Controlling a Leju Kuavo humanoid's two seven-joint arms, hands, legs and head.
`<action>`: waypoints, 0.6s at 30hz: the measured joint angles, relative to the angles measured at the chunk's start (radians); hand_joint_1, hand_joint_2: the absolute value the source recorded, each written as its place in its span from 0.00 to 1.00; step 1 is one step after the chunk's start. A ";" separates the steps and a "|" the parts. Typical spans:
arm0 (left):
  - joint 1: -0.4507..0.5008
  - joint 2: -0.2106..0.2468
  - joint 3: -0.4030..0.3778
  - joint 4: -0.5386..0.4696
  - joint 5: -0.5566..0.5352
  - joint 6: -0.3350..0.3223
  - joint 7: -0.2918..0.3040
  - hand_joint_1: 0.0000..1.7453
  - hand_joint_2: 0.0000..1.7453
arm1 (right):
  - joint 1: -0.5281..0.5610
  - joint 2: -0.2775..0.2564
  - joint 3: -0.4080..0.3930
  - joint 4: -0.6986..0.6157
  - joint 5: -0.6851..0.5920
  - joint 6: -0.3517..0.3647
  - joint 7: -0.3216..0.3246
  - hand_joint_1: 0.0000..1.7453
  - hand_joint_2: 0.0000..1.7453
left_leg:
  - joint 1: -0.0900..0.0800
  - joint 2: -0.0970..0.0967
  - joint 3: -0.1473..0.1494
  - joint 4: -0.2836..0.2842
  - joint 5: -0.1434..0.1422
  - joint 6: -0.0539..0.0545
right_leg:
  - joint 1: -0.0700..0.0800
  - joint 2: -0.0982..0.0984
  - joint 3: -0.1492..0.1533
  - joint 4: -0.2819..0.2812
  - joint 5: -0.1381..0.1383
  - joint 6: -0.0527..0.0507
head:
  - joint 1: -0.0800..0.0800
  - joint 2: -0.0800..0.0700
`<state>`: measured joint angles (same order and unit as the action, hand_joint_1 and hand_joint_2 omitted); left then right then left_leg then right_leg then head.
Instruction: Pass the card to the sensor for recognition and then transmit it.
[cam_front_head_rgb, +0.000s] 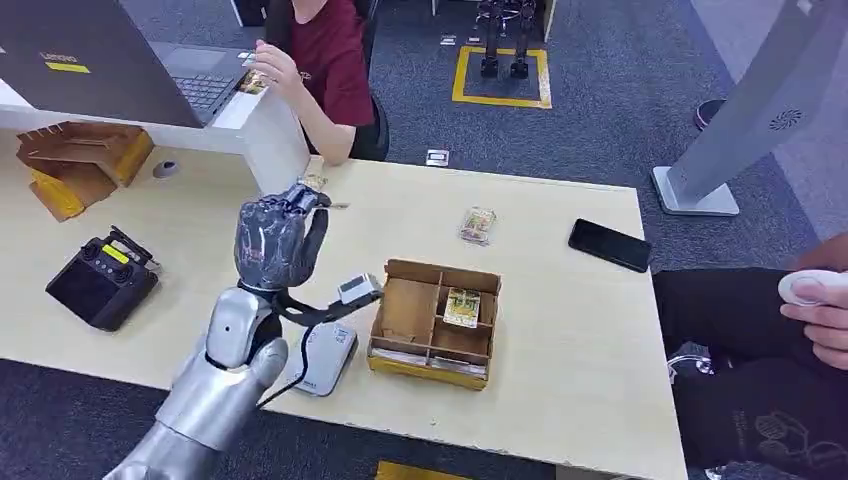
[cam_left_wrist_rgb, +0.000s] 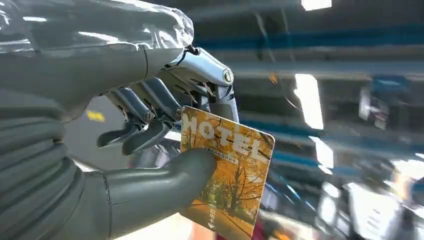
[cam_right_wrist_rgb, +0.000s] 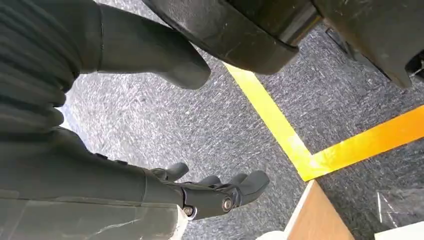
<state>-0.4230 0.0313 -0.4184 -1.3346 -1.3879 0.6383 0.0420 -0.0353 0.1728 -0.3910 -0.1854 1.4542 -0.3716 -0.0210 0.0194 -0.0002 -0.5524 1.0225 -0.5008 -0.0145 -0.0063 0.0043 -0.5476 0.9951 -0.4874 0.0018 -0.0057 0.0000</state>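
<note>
My left hand (cam_front_head_rgb: 281, 240) is raised above the table's left half, and up close my left hand (cam_left_wrist_rgb: 150, 125) pinches an orange hotel card (cam_left_wrist_rgb: 227, 175) between thumb and fingers, the card standing upright. A sliver of the card (cam_front_head_rgb: 313, 183) peeks over the fingertips. Below and right of the hand, a white sensor box (cam_front_head_rgb: 326, 360) lies near the table's front edge, with my small grey left wrist camera on its black arm above it. My right hand (cam_right_wrist_rgb: 215, 192) hangs over the carpet, holding nothing, fingers apart.
A cardboard compartment box (cam_front_head_rgb: 410, 312) holding a card (cam_front_head_rgb: 462, 306) stands right of the sensor. A wrapped card pack (cam_front_head_rgb: 478, 225), black phone (cam_front_head_rgb: 610, 245) and black controller (cam_front_head_rgb: 101, 280) lie on the table. One person (cam_front_head_rgb: 325, 60) sits behind it by a laptop (cam_front_head_rgb: 120, 65); another's hand (cam_front_head_rgb: 820, 305) is at right.
</note>
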 joint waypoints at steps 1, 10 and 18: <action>-0.016 0.000 0.019 0.035 -0.010 0.022 0.011 1.00 1.00 | 0.000 0.000 0.000 0.000 0.001 -0.001 0.000 0.00 1.00 | 0.000 0.000 0.000 0.000 0.000 0.000 | 0.000 0.000 0.000 0.000 0.000 0.000 | 0.000 0.000; -0.091 -0.003 0.147 0.221 -0.062 0.045 0.018 1.00 1.00 | -0.001 0.000 0.000 0.000 0.013 -0.001 0.001 0.00 1.00 | 0.000 0.001 0.000 0.000 0.000 0.000 | 0.000 0.001 0.000 0.000 0.000 0.000 | 0.000 0.000; -0.099 -0.011 0.194 0.272 -0.069 0.045 0.009 1.00 1.00 | -0.002 0.000 0.000 0.000 0.018 -0.001 0.007 0.00 1.00 | 0.000 0.000 0.000 0.000 0.000 0.000 | 0.000 0.001 0.000 0.000 0.000 0.000 | 0.000 0.000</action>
<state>-0.5216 0.0202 -0.2243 -1.0624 -1.4569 0.6832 0.0507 -0.0371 0.1728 -0.3910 -0.1854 1.4725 -0.3727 -0.0141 0.0194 0.0002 -0.5526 1.0225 -0.5006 -0.0146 -0.0063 0.0051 -0.5479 0.9952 -0.4871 0.0019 -0.0057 0.0000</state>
